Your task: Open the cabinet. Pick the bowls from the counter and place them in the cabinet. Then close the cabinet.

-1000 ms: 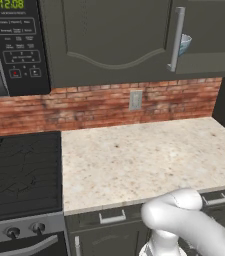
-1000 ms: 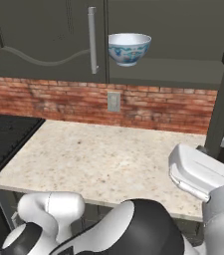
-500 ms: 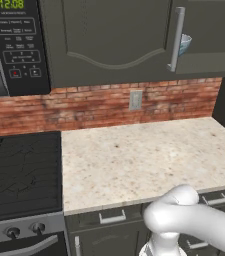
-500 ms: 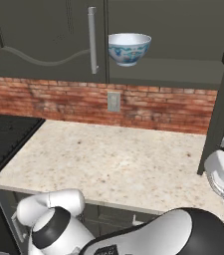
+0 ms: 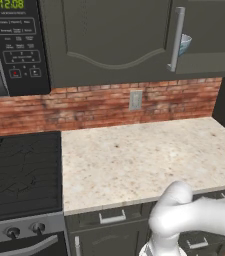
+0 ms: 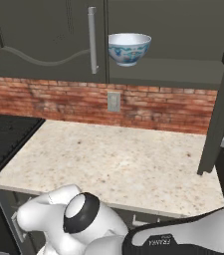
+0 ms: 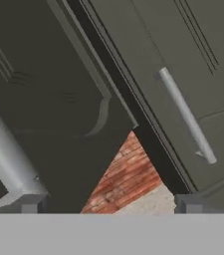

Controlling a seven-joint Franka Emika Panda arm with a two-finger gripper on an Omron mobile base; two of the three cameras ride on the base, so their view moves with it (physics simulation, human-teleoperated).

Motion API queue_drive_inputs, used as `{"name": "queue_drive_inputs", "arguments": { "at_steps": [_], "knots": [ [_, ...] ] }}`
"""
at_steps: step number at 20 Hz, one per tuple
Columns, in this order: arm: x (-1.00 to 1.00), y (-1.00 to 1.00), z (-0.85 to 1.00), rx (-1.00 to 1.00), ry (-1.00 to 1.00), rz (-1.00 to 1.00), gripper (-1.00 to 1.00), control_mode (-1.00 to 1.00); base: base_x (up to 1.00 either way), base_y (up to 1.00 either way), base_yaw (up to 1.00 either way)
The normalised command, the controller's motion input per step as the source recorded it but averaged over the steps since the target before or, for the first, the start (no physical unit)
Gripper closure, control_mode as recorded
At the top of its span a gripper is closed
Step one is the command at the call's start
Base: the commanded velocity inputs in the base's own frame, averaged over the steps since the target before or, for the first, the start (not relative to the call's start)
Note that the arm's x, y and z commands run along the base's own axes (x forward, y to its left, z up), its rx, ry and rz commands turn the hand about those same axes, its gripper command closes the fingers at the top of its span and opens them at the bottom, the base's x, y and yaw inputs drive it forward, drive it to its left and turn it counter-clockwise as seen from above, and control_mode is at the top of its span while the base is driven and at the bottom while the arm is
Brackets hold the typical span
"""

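While the white patterned bowl (image 6: 129, 48) is sitting on the shelf of the wall cabinet (image 6: 49, 35) and the table (image 6: 113, 164) is lying bare of bowls, the work is seemingly reaching its closing step, with the right-hand door (image 6: 222, 104) standing open. The jaws are spread wide and released, gripping nothing, and facing a door with a bar handle (image 7: 187, 115); the next move is calling for pushing that door shut. Compared with a second ago, the white arm (image 5: 194, 220) is sweeping rightwards below the table edge, while bowl and doors are staying put.
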Motion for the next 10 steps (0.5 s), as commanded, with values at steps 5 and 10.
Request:
{"name": "queue_drive_inputs", "arguments": {
  "at_steps": [5, 10],
  "knots": [
    [0.8, 0.44, -0.15, 0.13, -0.01, 0.1, -1.0, -1.0, 0.0, 0.0, 0.0],
    [0.67, 0.96, -0.01, 0.07, -0.11, 0.03, -1.0, -1.0, 0.0, 0.0, 0.0]
  ]
}}
